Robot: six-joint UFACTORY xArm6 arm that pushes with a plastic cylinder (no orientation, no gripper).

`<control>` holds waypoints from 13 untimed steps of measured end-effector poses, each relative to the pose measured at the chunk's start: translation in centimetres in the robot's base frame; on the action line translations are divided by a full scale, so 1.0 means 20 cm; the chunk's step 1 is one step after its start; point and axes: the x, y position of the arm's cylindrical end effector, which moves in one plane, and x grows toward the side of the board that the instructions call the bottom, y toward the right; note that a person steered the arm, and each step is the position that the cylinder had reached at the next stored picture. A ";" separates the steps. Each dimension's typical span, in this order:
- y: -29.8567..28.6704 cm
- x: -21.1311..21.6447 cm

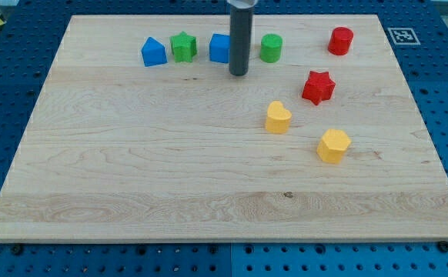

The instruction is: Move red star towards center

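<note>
The red star (318,87) lies on the wooden board (132,169), right of the middle and toward the view's top. My tip (239,74) stands well to the star's left, just below and right of a blue block (220,48) that the rod partly hides. The tip touches no block that I can see.
Along the view's top lie a blue house-shaped block (153,52), a green star (182,46), a green cylinder (271,48) and a red cylinder (340,41). A yellow heart (278,118) and a yellow hexagon (333,145) lie below the red star.
</note>
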 end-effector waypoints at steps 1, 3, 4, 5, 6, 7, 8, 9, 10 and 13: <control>-0.02 0.00; -0.05 -0.04; -0.05 -0.05; -0.05 -0.05; -0.05 -0.07; -0.04 -0.07; 0.02 -0.07; 0.12 -0.07; 0.24 -0.05; 0.80 0.06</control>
